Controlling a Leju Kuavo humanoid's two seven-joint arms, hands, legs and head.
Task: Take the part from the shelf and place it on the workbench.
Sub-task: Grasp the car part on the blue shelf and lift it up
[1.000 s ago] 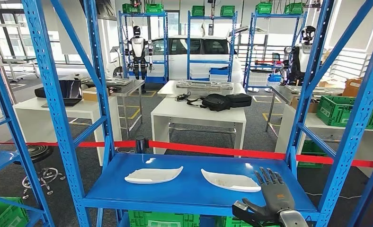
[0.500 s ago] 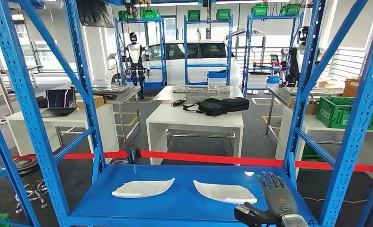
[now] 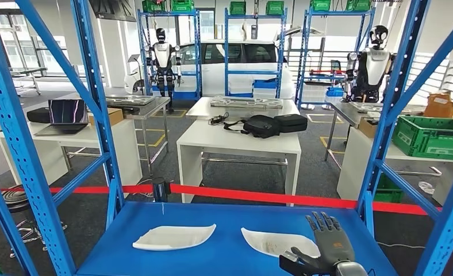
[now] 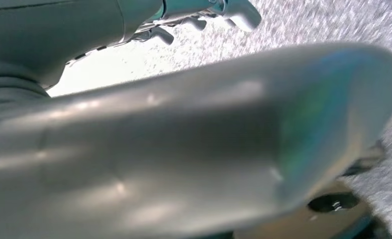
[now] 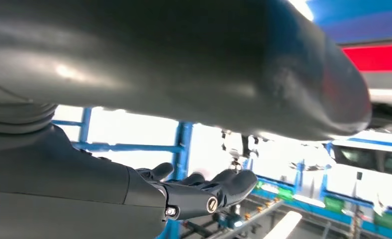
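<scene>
Two white parts lie on the blue shelf (image 3: 230, 221) in front of me: the left part (image 3: 174, 237), well apart from my hands, and the right part (image 3: 279, 242), the one nearer my right hand (image 3: 326, 248). Both rest flat on the shelf board, side by side with a gap of bare blue between them. Beyond the shelf a red barrier tape (image 3: 258, 196) runs across, and behind it stand several white tables, the middle one carrying two black bags (image 3: 270, 124). Two other humanoid robots stand farther back — one on the left (image 3: 162, 60), one on the right (image 3: 373, 63) — with one white car (image 3: 230, 63) between them.

Since a second ago my whole view has shifted: the shelf posts and the room behind have slid, so it is my head that moved, not the parts. The two parts keep their places on the board relative to each other. My right hand sat beside the right part's end before; now my thumb reaches over that part's near edge.

My right hand is spread open, fingers (image 3: 323, 221) straight and apart, pointing away from me, palm down — it grasps nothing, and whether the thumb actually touches the part I cannot tell. My left hand (image 4: 194, 17) hangs over grey floor, fingers loosely curled, nothing in it.
</scene>
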